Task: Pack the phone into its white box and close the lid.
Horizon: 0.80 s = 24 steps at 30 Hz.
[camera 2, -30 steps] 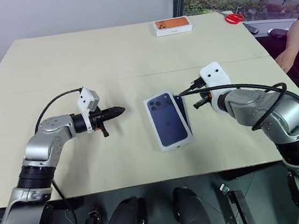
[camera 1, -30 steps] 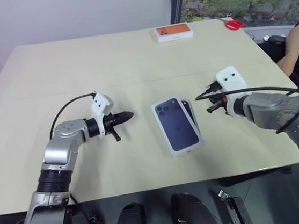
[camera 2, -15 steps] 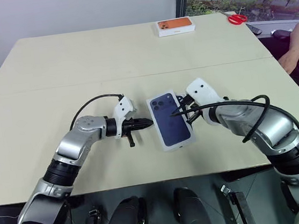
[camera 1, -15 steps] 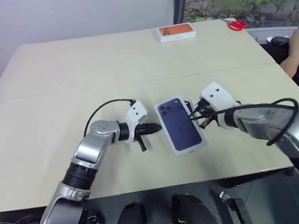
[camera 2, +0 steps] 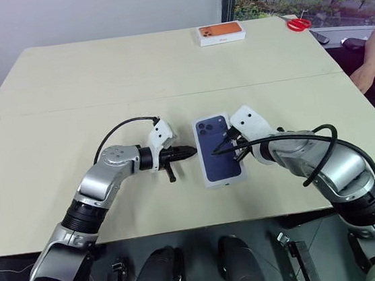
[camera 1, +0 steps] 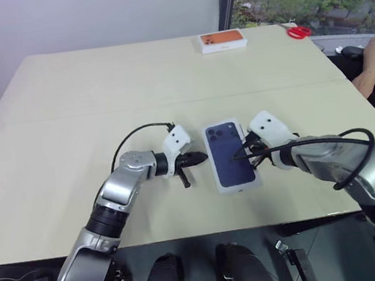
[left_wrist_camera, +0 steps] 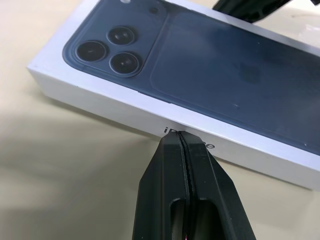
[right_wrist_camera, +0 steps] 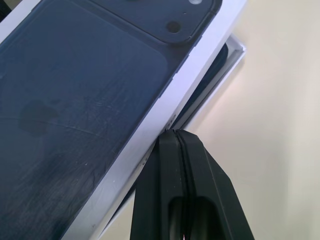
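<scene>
On table (camera 1: 71, 126) centre, lid (camera 1: 230, 152) picture-side up, sitting skewed over white box (right_wrist_camera: 231, 56).
Change: both hands moved inward from well apart; left hand (left_wrist_camera: 179, 136) clenched, tip at lid's left long side; right hand (right_wrist_camera: 172, 133) clenched, tip at lid's right long side. Neither grasps anything.
Meaning: lid on but not seated; judged squaring-and-pressing step remains.
Right wrist view shows box rim with dark interior, probably phone, poking out beneath lid; head views barely show offset.
Left wrist view shows printed lettering on lid side.

lid (left_wrist_camera: 210, 85) side, partly hidden print, unreadable
</scene>
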### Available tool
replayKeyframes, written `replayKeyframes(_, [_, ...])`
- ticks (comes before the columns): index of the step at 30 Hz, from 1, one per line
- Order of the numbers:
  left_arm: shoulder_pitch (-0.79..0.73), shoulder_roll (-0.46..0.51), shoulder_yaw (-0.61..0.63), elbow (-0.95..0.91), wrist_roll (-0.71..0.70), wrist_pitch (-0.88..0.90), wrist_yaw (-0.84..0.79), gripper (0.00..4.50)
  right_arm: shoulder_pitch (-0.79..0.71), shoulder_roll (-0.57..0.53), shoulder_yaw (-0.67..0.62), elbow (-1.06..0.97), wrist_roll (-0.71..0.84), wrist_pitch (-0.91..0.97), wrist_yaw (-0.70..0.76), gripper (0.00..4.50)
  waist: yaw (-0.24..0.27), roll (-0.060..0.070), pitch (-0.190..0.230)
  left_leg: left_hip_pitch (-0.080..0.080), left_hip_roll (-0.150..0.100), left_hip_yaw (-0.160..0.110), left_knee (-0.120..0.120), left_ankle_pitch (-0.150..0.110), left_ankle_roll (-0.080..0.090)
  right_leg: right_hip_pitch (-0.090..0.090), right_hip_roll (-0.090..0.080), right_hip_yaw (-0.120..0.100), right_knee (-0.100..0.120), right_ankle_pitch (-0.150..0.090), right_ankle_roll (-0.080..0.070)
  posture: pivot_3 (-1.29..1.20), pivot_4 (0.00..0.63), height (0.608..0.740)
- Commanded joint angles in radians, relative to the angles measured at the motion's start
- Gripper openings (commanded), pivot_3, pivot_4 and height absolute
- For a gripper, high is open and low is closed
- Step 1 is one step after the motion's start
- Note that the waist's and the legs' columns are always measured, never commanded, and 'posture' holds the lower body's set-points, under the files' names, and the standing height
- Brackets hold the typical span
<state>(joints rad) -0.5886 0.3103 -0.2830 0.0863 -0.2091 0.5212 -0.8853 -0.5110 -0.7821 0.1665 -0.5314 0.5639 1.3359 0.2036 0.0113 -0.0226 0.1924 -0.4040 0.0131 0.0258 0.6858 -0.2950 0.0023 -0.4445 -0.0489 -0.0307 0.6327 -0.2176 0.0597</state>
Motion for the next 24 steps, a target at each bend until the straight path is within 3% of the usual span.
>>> replayKeyframes(1, [-0.023,-0.03,0.028,-0.016,-0.024,-0.028,0.01,0.0,-0.005,0.015,-0.031,-0.032,-0.013,0.002,0.022,0.02,0.0,0.0,0.0,0.0,0.0,0.0,0.0,0.0,0.0,0.0,0.0,0.0,0.0,0.0,0.0,0.0,0.15,0.74])
replayKeyframes(24, [-0.036,-0.061,0.044,0.029,0.001,-0.049,0.032,0.0,0.002,0.055,-0.03,-0.005,-0.137,0.001,0.066,0.02,0.0,0.0,0.0,0.0,0.0,0.0,0.0,0.0,0.0,0.0,0.0,0.0,0.0,0.0,0.0,0.0,0.15,0.74])
